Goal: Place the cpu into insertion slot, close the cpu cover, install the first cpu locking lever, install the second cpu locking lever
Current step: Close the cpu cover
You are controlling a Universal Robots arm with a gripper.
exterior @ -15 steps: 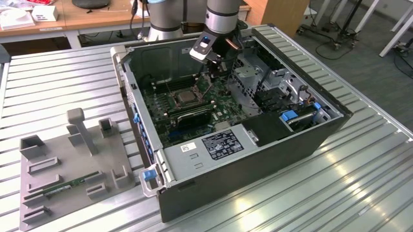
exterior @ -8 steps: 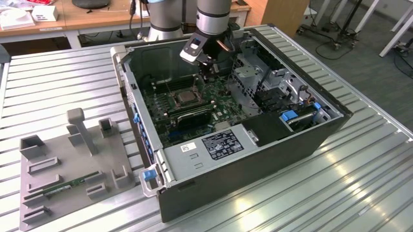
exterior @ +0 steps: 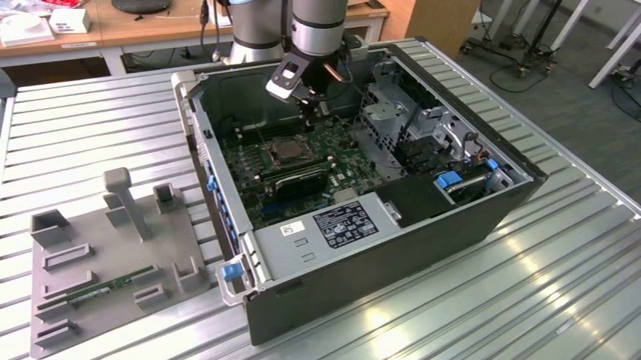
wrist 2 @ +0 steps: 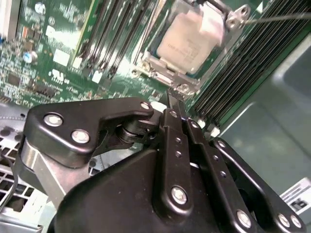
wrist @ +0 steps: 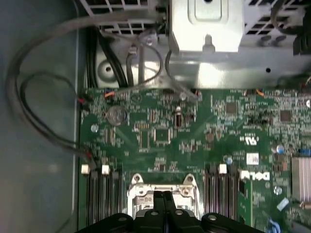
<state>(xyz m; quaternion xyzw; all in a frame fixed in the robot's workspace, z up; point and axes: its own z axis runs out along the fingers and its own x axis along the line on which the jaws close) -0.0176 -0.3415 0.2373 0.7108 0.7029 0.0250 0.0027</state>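
Currently, the gripper [wrist 2: 174, 96] sits just beside the insertion slot [wrist 2: 163, 76], fingers closed and empty; the cpu [wrist 2: 187, 41] lies seated inside.

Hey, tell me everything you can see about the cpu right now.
The cpu is a small flat square chip with a pale silver-tan metal face bearing faint print. In the second wrist view it lies flat in the insertion slot, with silvery metal framing its edges. A pale shape covers one corner. The gripper, fingers together, hangs beside the socket's rim, off the chip's face.
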